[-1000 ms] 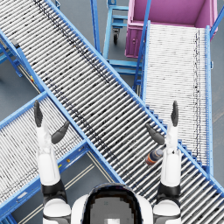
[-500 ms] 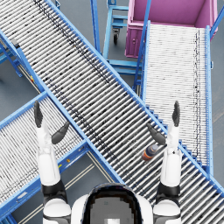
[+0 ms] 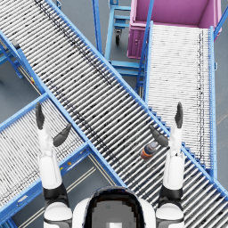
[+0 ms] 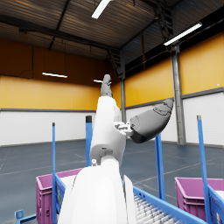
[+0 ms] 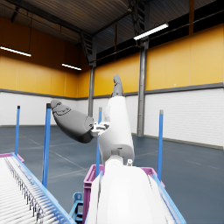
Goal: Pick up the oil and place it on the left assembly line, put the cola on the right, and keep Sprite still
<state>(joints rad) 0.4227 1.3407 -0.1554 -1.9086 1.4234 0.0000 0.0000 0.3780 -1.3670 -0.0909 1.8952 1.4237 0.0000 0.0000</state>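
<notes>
L hand [image 3: 48, 130] and R hand [image 3: 171, 132] raised, fingers up, thumbs spread wide, holding nothing. Dark bottle [image 3: 149, 151] w/ orange band on roller conveyor [image 3: 89, 89], just beside R hand on thumb side, not touching; well apart from L hand. Label unreadable, can't tell which drink.

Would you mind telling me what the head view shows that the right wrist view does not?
Only the head view shows the bottle on the long diagonal conveyor, and the left robot hand, which is open and empty. Only the right wrist view shows the yellow wall and the ceiling lights of the hall. Both show the right robot hand, raised with fingers apart and holding nothing, and a purple bin.
</notes>
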